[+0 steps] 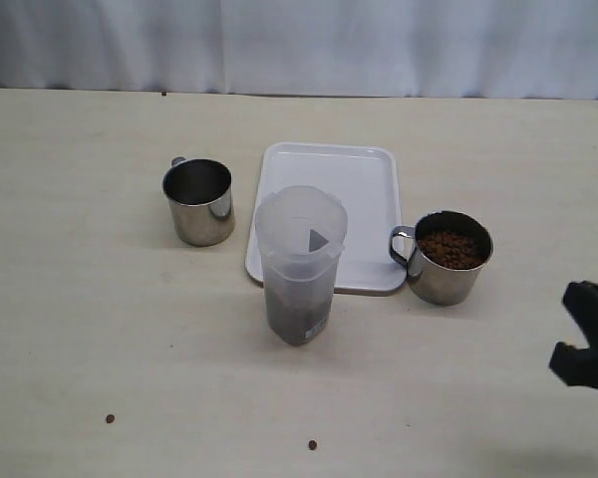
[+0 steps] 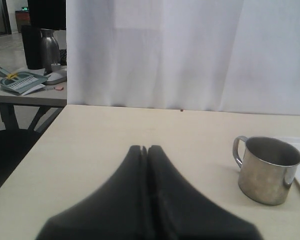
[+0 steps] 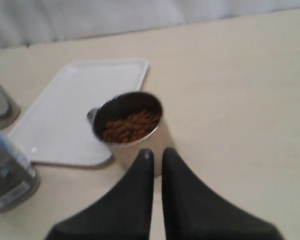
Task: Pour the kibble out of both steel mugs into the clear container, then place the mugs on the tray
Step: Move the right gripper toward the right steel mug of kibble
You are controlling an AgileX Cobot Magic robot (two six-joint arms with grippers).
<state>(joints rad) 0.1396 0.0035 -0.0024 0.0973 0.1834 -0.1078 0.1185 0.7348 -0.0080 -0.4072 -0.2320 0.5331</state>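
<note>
Two shiny stainless-steel mugs with loop handles stand on a pale table [image 1: 80,329], one on either side of a flat white rectangular tray [image 1: 364,184]. The left mug [image 1: 198,201] looks empty. The right mug [image 1: 447,257] holds small brown kibble pellets [image 1: 450,249]. A tall frosted clear container [image 1: 300,261] stands at the tray's near edge, between the mugs, its lower part grey. A few dark dots mark the table. The left gripper [image 2: 145,150] has its black fingers pressed together, empty, apart from the left mug. The right gripper [image 3: 156,156] is nearly clenched, showing only a thin slit and gripping nothing, just short of the right mug. The right mug's pour is still to come. Next, the right gripper would need to spread and take that full mug.
</note>
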